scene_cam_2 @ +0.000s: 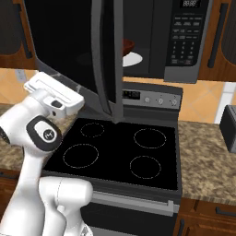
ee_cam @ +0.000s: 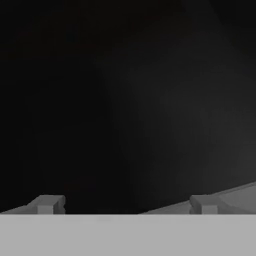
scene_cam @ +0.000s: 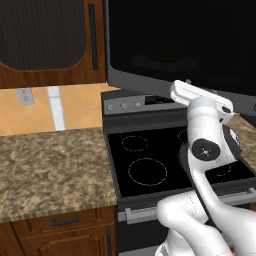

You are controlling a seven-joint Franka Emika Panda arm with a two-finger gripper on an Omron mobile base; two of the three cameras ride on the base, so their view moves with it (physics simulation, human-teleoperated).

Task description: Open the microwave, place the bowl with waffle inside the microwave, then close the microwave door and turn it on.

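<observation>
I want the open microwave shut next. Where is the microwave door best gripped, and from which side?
Probably the long upright grey bar at the swung-out end of the microwave door, approached from the door's outer face, where the gripper sits with jaws open. The bar is slim and vertical; the flat glass offers nothing to pinch.

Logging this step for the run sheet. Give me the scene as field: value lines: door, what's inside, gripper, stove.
microwave door: swung open, standing out over the stove
microwave: cavity exposed, white round plate inside
bowl: reddish-brown edge visible inside the cavity, above the plate; waffle cannot be made out
gripper: open, nothing between the fingertips, facing a dark surface up close
stove: black top, four burner rings, nothing on them
door status for task: not yet closed
</observation>
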